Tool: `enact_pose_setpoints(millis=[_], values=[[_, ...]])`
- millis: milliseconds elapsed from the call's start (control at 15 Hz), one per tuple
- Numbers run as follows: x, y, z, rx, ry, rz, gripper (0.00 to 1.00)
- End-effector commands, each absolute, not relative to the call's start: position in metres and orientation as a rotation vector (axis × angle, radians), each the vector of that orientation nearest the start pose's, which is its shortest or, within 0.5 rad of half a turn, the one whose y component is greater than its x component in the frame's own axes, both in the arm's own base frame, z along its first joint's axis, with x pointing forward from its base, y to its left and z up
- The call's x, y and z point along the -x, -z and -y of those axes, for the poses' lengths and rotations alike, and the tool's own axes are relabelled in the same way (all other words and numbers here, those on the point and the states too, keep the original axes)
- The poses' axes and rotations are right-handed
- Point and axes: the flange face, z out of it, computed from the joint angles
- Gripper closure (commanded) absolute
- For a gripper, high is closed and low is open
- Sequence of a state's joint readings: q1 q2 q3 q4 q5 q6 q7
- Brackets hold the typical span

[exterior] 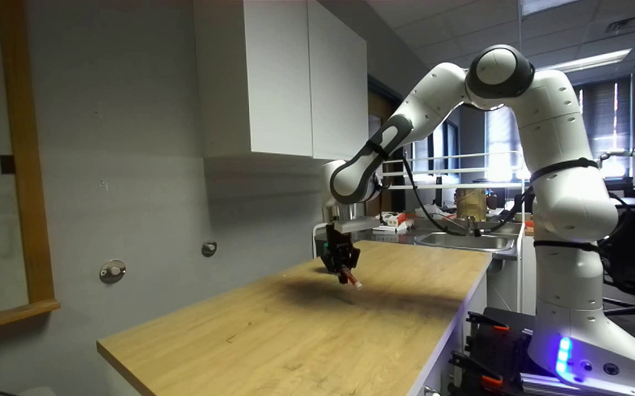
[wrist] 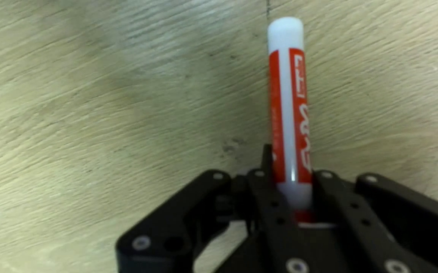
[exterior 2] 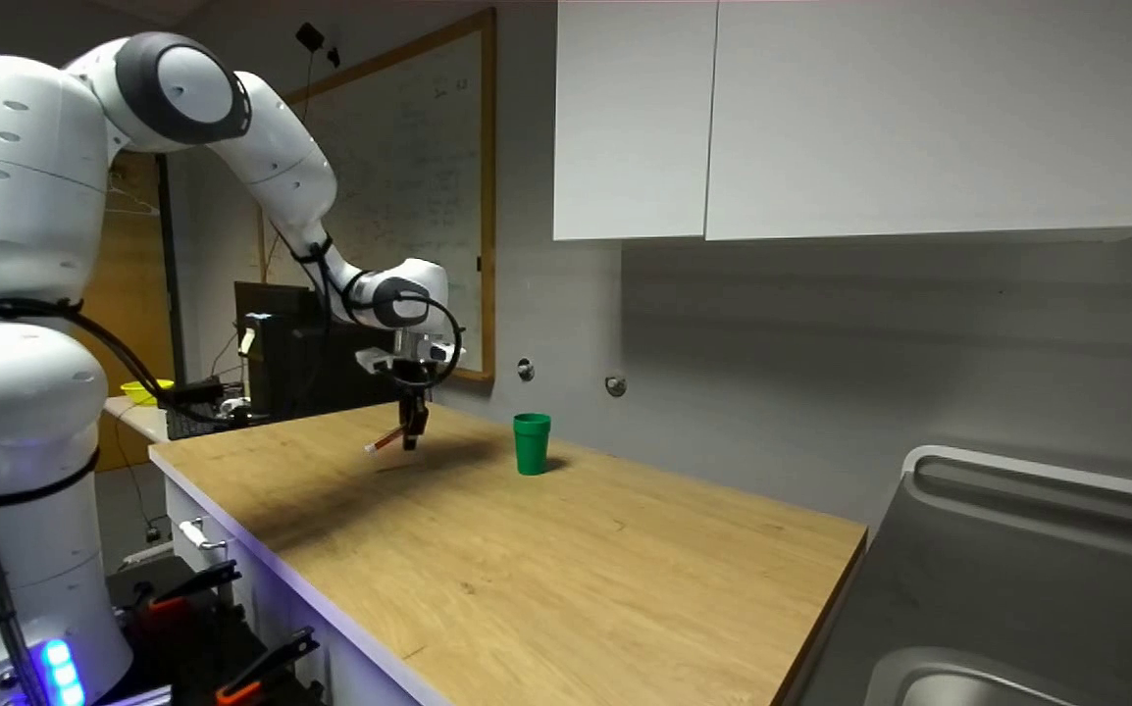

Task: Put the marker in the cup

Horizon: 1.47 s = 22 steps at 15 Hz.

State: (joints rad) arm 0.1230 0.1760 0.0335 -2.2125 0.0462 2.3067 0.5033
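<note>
The red marker with white ends [wrist: 289, 110] is held between the black fingers of my gripper [wrist: 293, 178] in the wrist view. Its far end sticks out well beyond the fingers. In both exterior views my gripper [exterior: 341, 264] [exterior 2: 413, 431] is above the wooden tabletop, and the marker [exterior: 352, 278] [exterior 2: 386, 439] juts out at a downward tilt. The green cup [exterior 2: 532, 446] stands upright on the tabletop, apart from the gripper and nearer the wall. In an exterior view the cup [exterior: 326, 249] is mostly hidden behind the gripper. The cup is out of the wrist view.
The wooden tabletop [exterior: 273, 335] [exterior 2: 566, 569] runs along a grey wall. White cabinets [exterior: 279, 82] [exterior 2: 860, 118] hang on the wall above it. A metal sink [exterior: 466, 241] lies beyond one end of the tabletop.
</note>
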Motion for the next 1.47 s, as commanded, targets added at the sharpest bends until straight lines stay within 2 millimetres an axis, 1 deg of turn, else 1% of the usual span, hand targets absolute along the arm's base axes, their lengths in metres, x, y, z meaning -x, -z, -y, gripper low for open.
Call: enact_pose_setpoints(millis=[0,67,267,400,467,600,733,933,1133,1200,1400], values=[[-0.528,-0.348,-0.094,3.133,-0.128,-0.503,0.94],[-0.527,-0.364,-0.097,3.153,-0.114,-0.465,0.94],[-0.525,-0.425,-0.114,3.214,-0.032,-0.329,0.94],[-0.529,-0.462,-0.129,3.235,0.024,-0.179,0.94],[-0.531,-0.477,-0.135,3.242,0.049,-0.107,0.94],[-0.54,-0.496,-0.147,3.243,0.071,0.059,0.94],[-0.556,-0.506,-0.15,3.245,0.084,0.198,0.94],[-0.586,-0.504,-0.139,3.271,0.078,0.357,0.94],[-0.624,-0.494,-0.115,3.286,0.051,0.481,0.93],[-0.638,-0.489,-0.104,3.292,0.038,0.525,0.94],[-0.67,-0.484,-0.073,3.307,-0.001,0.649,0.94]])
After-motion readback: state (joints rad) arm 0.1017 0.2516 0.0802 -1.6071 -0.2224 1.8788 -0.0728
